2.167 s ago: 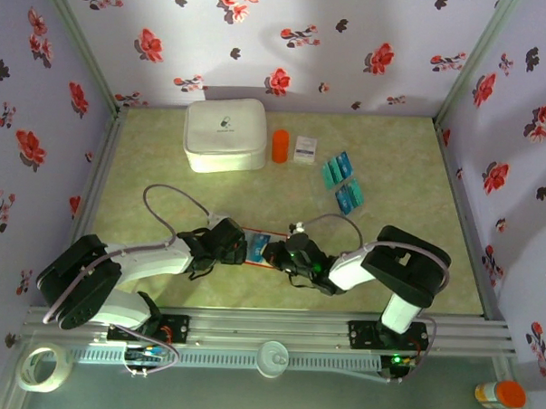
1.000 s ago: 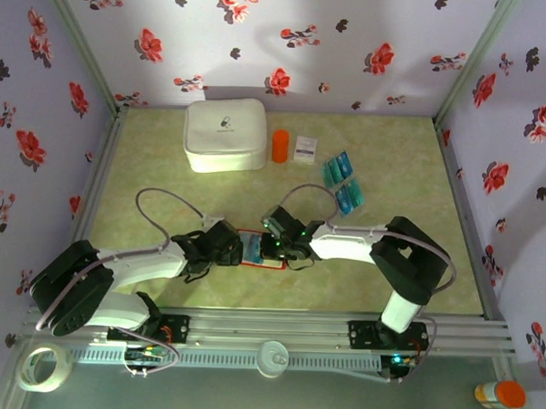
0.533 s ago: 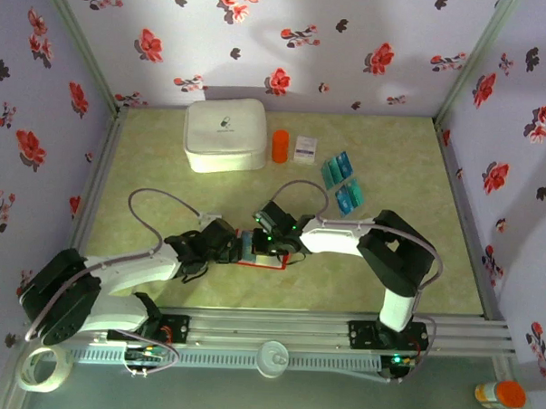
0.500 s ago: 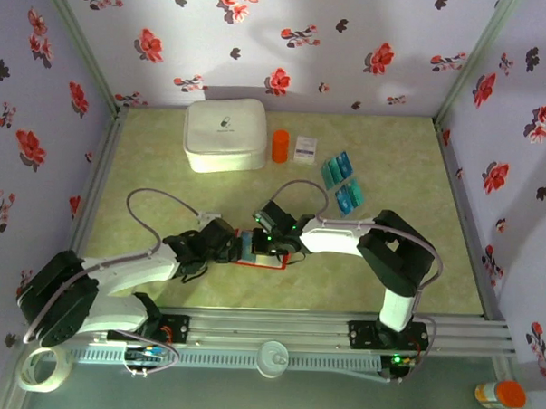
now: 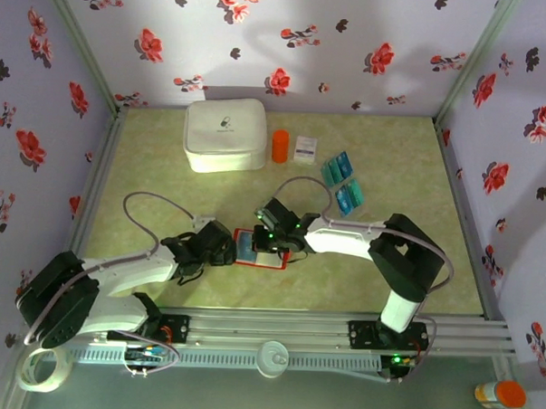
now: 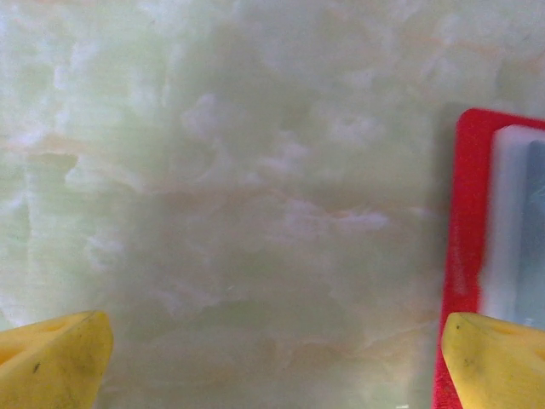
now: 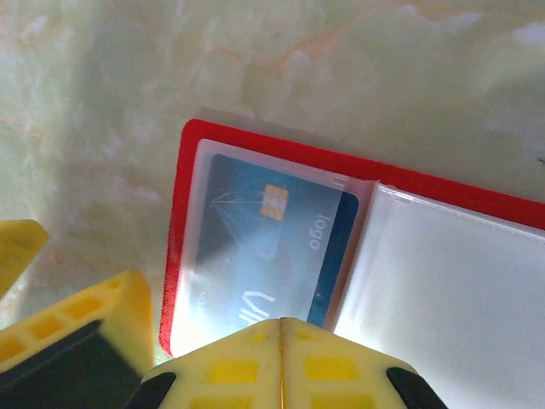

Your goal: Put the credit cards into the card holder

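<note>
Step in hand, by judgement: seating one credit card [image 7: 264, 247] fully into the left pocket of the card holder [image 7: 180, 221]. Best done with closed tips as a pusher, using low, flat strokes toward the holder's left edge, light pressure and no snagging of the clear film. Worth bracing the red cover on its left side so that it cannot slide.

Jaws of the right gripper [image 7: 281, 341] pressed together with nothing between them, poised at the near edge of the pocketed card; contact not certain. Jaws of the left gripper [image 6: 272, 366] spread wide and empty, straddling bare table [image 6: 213, 170], one finger over the holder's left red border.

Holder lying open and flat at the near middle of the table, between the two grippers. Card under the film of the left pocket, with a darker strip on its right side apparently uncovered. Right pocket looks vacant. Spare cards [image 5: 343, 182] in two small clusters toward the far right — well apart from both grippers.
</note>
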Motion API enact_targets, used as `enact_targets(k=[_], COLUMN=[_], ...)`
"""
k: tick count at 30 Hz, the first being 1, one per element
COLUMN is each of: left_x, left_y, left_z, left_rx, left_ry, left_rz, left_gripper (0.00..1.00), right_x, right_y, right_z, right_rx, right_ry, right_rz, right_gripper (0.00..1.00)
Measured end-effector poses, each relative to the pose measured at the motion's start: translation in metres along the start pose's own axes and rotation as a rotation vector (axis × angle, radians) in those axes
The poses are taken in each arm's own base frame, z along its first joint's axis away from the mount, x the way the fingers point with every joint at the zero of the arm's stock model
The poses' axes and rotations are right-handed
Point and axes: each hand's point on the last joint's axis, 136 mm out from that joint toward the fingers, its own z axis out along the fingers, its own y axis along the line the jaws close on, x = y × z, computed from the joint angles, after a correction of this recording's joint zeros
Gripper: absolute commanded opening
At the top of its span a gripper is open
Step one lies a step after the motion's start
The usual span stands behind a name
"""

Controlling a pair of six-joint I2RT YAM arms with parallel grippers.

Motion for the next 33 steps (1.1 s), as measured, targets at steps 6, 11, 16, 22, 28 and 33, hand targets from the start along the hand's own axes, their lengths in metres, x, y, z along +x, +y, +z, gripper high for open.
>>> enact_targets(k=[6, 11, 16, 22, 28, 33], left_x=[0.005, 0.004, 0.004, 0.004, 0.004, 0.004], left_y=[0.002, 0.002, 0.002, 0.003, 0.003, 0.003], left_z=[0.004, 0.005, 0.005, 0.005, 0.006, 0.006], left_rx=[-0.014, -0.015, -0.015, -0.014, -0.016, -0.017], left_ry=[0.013, 0.012, 0.011, 0.008, 0.005, 0.004], left_rz=[0.007, 0.006, 0.004, 0.002, 0.002, 0.002], left_gripper=[1.0, 1.0, 1.0, 0.99, 0.99, 0.99], right_x=[0.004, 0.006, 0.011, 0.012, 0.011, 0.011], right_y=[-0.002, -0.005, -0.013, -0.011, -0.005, -0.005], right_z=[0.001, 0.006, 0.014, 0.018, 0.023, 0.023], right_rx=[0.006, 0.016, 0.041, 0.042, 0.038, 0.037], right_ry=[0.007, 0.016, 0.035, 0.04, 0.043, 0.042], right_rz=[-0.002, -0.001, 0.003, -0.002, -0.009, -0.009], right_gripper=[0.07, 0.05, 0.05, 0.04, 0.04, 0.04])
